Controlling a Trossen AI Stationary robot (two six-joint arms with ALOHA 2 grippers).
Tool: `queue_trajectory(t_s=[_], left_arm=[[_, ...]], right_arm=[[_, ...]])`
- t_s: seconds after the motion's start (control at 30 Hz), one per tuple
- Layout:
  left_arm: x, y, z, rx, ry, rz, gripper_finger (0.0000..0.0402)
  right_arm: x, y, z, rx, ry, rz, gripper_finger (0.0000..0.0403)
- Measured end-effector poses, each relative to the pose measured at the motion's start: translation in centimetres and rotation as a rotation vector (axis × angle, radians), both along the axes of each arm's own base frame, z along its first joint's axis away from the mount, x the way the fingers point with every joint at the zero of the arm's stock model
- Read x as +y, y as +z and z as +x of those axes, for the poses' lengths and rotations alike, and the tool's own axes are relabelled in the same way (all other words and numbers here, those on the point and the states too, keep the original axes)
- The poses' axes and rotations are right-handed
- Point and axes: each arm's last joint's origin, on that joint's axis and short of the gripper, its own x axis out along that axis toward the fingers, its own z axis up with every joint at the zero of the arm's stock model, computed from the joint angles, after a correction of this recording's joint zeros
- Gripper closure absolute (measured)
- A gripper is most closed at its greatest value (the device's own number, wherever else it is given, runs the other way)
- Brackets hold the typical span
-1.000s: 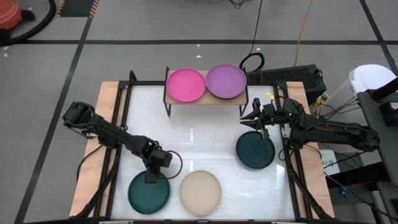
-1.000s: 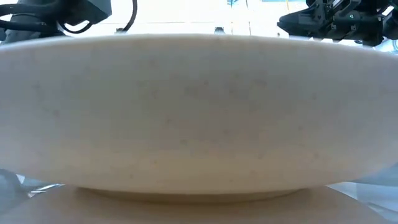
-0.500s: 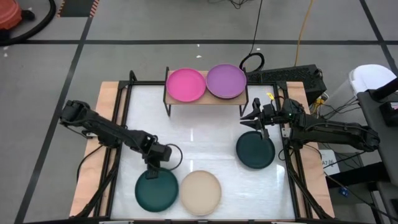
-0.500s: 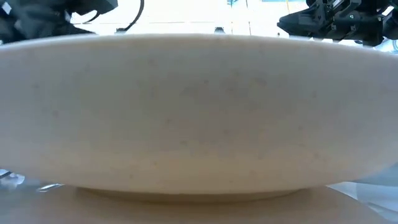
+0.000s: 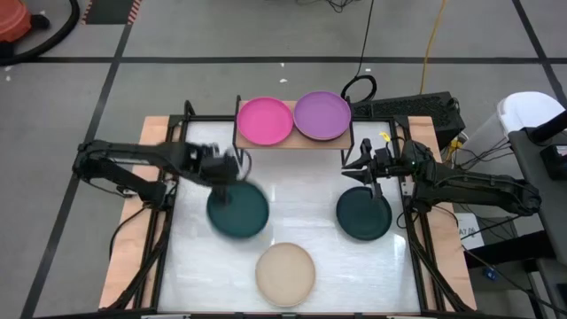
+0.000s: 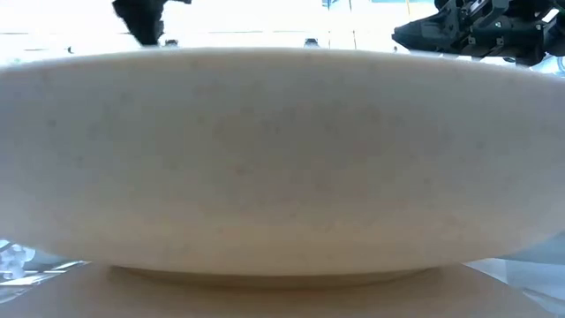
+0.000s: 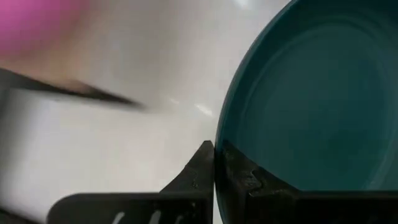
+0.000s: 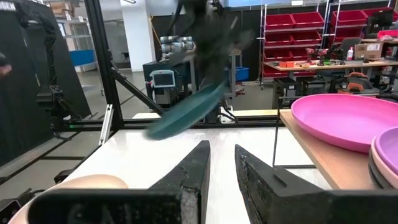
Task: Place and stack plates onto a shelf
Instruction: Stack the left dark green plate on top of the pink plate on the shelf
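My left gripper [image 5: 227,177] is shut on a dark teal plate [image 5: 237,211] above the table's middle left, near the shelf [image 5: 292,143]. That light-wood shelf bears a magenta plate [image 5: 264,120] and a purple plate [image 5: 322,115] side by side. A second dark teal plate [image 5: 363,214] lies flat on the table's right side. My right gripper [image 8: 221,163] hovers open over that plate's far edge. A beige plate [image 5: 285,273] lies at the near edge. The right wrist view shows the carried plate [image 8: 186,109] tilted in the air. My left gripper pinches the dark teal plate's rim [image 7: 219,134] between its two fingers, one finger [image 7: 239,171] on the inner side and one finger [image 7: 200,163] on the outer side. The plate is lifted clear of the table and hangs tilted.
The beige plate [image 6: 282,159] fills the low view and hides most of the table behind it. A black frame runs along the table's left and right sides [image 5: 173,177]. Bare white table [image 5: 297,199] lies between the two teal plates.
My left gripper has lifted the dark teal plate off the near-left part of the table and swung it quickly toward the far edge and the shelf. The plate now hangs clear and tilted. The right arm has kept still.
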Motion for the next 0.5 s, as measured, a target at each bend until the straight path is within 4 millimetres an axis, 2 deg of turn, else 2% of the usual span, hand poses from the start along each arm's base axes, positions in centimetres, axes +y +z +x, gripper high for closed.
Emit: queue_trajectory(t_s=[0.13,0.3,0.4,0.5], left_arm=[[2.9,4.4,0.9,-0.196,0.094,0.279,0.0394],[7.8,8.1,1.4,-0.443,0.263,0.369,0.0394],[11.3,8.4,1.0,-0.515,0.311,0.306,0.0394],[14.5,7.6,0.4,-0.52,0.36,0.194,0.0394]], right_arm=[[0.0,0.0,0.0,-0.002,-0.001,-0.014,0.0342],[0.0,0.0,0.0,-0.002,-0.001,-0.015,0.0342],[0.0,-0.4,0.0,0.001,-0.001,-0.013,0.0342],[0.0,-1.1,-0.1,0.02,0.001,0.002,0.0342]])
